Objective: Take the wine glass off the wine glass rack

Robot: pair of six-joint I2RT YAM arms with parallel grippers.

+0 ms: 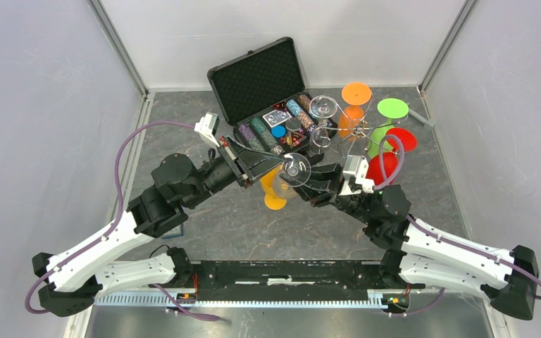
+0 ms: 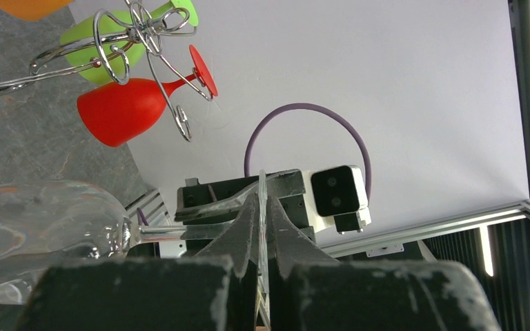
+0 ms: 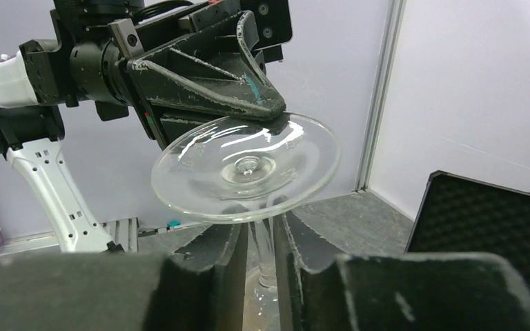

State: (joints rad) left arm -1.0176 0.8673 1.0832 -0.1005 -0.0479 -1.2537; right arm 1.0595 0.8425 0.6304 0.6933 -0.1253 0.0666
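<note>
A clear wine glass (image 1: 296, 169) hangs in the air left of the chrome wine glass rack (image 1: 352, 130), free of its hooks. My left gripper (image 1: 282, 160) is shut on the rim of the glass's round foot (image 3: 245, 165), which appears edge-on between the fingers in the left wrist view (image 2: 263, 186). The bowl (image 2: 41, 221) points away from it. My right gripper (image 3: 262, 241) stands narrowly open around the stem (image 3: 262, 258), with a sliver of gap on one side. The rack (image 2: 145, 34) holds an orange glass (image 1: 356, 94), a green glass (image 1: 392, 108), a red glass (image 2: 121, 110) and a clear glass (image 1: 324, 105).
An open black chip case (image 1: 257, 81) stands behind the left gripper, close to the rack. A yellow-orange glass (image 1: 275, 201) stands on the grey table under the held glass. White walls with metal posts enclose the table on three sides.
</note>
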